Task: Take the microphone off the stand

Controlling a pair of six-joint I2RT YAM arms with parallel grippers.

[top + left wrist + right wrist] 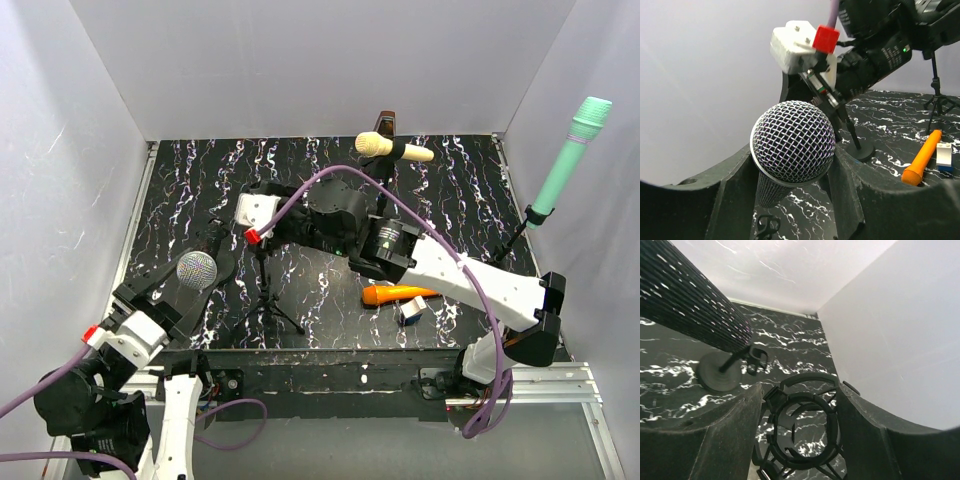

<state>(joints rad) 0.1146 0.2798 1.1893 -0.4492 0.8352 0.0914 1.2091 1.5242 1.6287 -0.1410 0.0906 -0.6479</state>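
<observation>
— What does the microphone (792, 142) look like?
— It has a round head of silver wire mesh with a metal band under it, on a dark tapering handle. It sits at the near left, raised above the table (330, 180), held between the padded black left fingers (700, 205).
— And the other arm?
— The right fingers (880, 450) are open around a black ring mount (802, 425), an open hoop with struts inside. Just beyond it is a thin stand with a flat round base (717, 372).
— Anything else?
— Two more microphones on stands: one with a cream foam head (385, 147) at the far middle and one pale green (570, 160) at the right. One smooth orange cylinder (398, 293) and one small white and blue block (410, 312) lie on the black marbled table.
</observation>
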